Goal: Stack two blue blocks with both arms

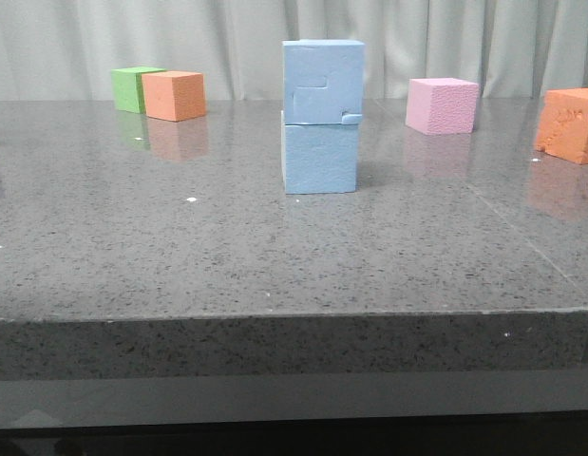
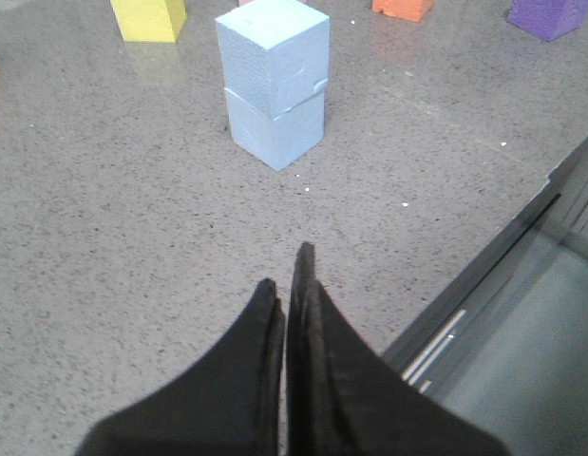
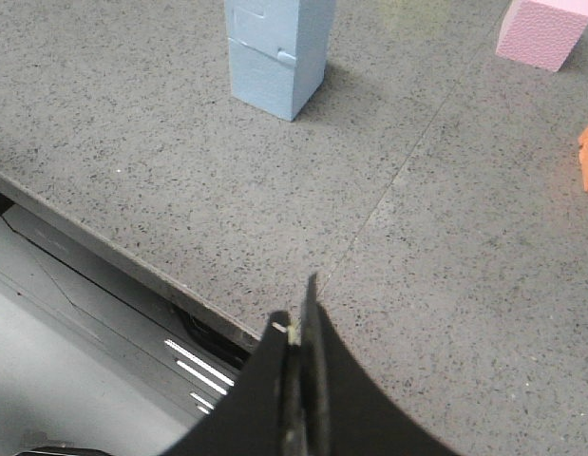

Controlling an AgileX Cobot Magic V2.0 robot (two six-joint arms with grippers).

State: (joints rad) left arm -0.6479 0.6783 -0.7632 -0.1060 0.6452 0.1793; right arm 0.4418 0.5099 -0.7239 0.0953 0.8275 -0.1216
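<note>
Two pale blue blocks stand stacked in the middle of the table. The upper blue block (image 1: 323,82) has notched cut marks on its front face and sits squarely on the lower blue block (image 1: 320,158). The stack also shows in the left wrist view (image 2: 273,81) and in the right wrist view (image 3: 277,52). My left gripper (image 2: 286,275) is shut and empty, well back from the stack near the table's front edge. My right gripper (image 3: 298,313) is shut and empty over the front edge. Neither gripper shows in the front view.
A green cube (image 1: 132,87) and an orange cube (image 1: 174,95) stand at the back left. A pink cube (image 1: 442,104) and a ragged orange cube (image 1: 569,123) stand at the back right. A yellow cube (image 2: 149,17) and a purple cube (image 2: 552,15) show in the left wrist view.
</note>
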